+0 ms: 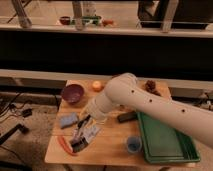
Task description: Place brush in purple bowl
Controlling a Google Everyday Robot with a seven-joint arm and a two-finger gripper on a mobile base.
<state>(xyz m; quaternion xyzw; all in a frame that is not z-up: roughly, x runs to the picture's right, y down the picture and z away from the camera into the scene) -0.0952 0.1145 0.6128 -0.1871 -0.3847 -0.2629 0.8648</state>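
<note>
The purple bowl [72, 93] stands at the back left of the wooden table [110, 150]. My white arm reaches across the table from the right. Its gripper [87, 121] hangs over the left middle, in front of and slightly right of the bowl. It is shut on the slim black handle of the brush [79, 140]. The brush slants down and left from the gripper, and its dark blocky head is low over the table's front left. Whether the head touches the table I cannot tell.
A blue sponge [68, 120] lies left of the gripper, and a pale packet [91, 133] lies under the brush. A red-orange stick-like thing [64, 145] is at the front left edge. Also present: orange fruit [96, 86], black block [127, 117], blue cup [132, 144], green tray [162, 140].
</note>
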